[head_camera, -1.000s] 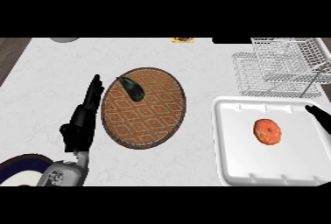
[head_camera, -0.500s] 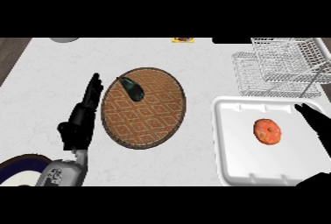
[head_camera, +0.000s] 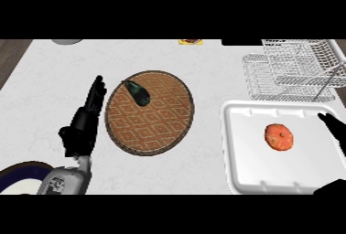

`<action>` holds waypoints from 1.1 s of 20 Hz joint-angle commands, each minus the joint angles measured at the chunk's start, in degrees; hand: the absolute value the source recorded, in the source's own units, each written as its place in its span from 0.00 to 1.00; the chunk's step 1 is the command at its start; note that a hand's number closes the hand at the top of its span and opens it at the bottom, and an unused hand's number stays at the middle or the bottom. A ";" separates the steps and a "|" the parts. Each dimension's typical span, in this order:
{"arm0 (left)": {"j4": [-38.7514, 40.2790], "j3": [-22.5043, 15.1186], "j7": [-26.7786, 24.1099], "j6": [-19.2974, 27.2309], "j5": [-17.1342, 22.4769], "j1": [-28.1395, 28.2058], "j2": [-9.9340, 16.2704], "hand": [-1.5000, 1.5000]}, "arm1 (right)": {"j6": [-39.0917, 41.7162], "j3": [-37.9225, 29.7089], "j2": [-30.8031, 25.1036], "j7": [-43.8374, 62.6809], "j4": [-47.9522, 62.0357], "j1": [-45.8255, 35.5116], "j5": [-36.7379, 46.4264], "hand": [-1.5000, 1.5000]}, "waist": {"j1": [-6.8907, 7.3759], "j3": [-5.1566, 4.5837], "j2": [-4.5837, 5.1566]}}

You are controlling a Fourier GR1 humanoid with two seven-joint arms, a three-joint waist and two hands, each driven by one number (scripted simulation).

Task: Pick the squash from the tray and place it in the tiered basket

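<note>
The squash [head_camera: 279,136] is round and orange and lies in the middle of the white tray [head_camera: 253,171] at the right. Behind the tray stands the wire tiered basket [head_camera: 290,75]. My right hand [head_camera: 334,127] reaches in from the right edge over the tray's right side. Its fingers are straight and open, a short way right of the squash and not touching it. The thumb shows at the lower right corner. My left hand [head_camera: 84,119] rests open, fingers up, beside the left rim of a round woven plate.
The brown woven plate [head_camera: 152,125] lies at the counter's centre with a dark green vegetable [head_camera: 137,93] on its far part. A small yellow item [head_camera: 190,41] and a grey object [head_camera: 66,41] sit at the counter's far edge.
My right hand has come in a little from the right edge over the tray, and its thumb now shows at the lower right. The left hand and the squash have stayed put.
</note>
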 commanded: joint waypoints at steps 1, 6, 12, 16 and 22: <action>1.08 0.82 0.95 -0.43 -0.37 -2.00 -1.36 0.50 | -1.85 0.43 3.63 -3.24 4.59 -0.52 2.29 0.00 | 0.06 0.00 0.03; 0.83 0.48 -1.27 -0.80 -2.31 0.96 -2.27 0.50 | 0.33 -2.95 3.60 -8.12 3.24 2.15 2.91 0.00 | -0.02 0.00 0.00; -1.41 1.46 -0.03 -2.35 -2.31 2.29 -1.76 0.50 | -2.77 -0.87 6.81 -11.99 10.34 -1.49 7.05 0.00 | 0.21 0.00 0.01; -4.21 2.31 3.60 -3.00 -2.61 0.37 -1.55 0.50 | -2.05 0.17 9.76 -10.42 8.78 -0.85 7.86 0.00 | 0.13 0.00 -0.02; -1.64 2.44 -0.36 -3.88 -3.01 2.43 -3.23 0.50 | 1.46 -4.18 8.38 -13.32 11.99 -2.98 7.29 0.00 | 0.11 -0.01 -0.01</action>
